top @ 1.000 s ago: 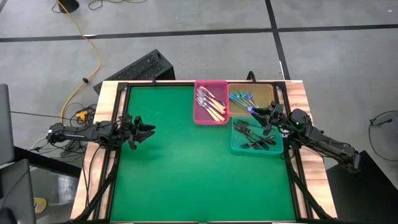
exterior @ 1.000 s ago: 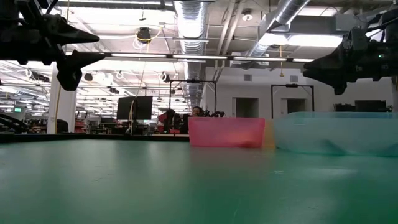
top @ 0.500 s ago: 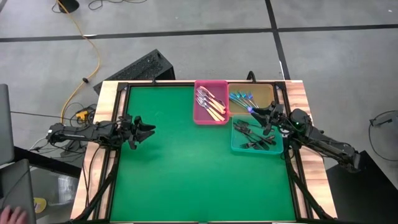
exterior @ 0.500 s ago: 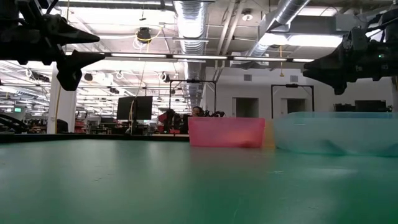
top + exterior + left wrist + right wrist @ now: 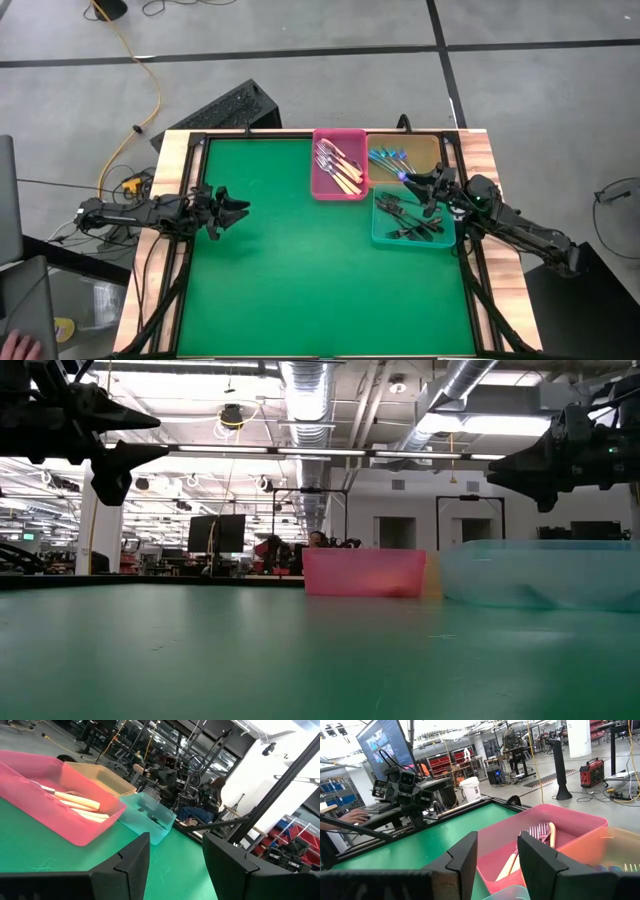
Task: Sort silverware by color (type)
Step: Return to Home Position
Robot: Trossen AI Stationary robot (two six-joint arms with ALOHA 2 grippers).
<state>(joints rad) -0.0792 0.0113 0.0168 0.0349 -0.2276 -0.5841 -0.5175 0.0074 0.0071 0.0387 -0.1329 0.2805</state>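
Hovering over the left side of the green surface, the left gripper has its fingers spread with nothing between them, well apart from all the bins. The right gripper sits at the far right side, above the spot where the orange translucent bin meets the teal translucent bin. Its fingers are also spread and empty. It looks raised clear of the bin rims, but the high view doesn't settle that.

Three bins are grouped at the far right corner. The pink plastic bin stands just beside the orange one, and the teal one is just in front of the orange.
- Silver forks with tan handles lie in the pink plastic bin.
- Iridescent blue forks lie in the orange translucent bin.
- Black metal forks lie crossed in a pile in the teal translucent bin.

No fork shows on the open green surface.
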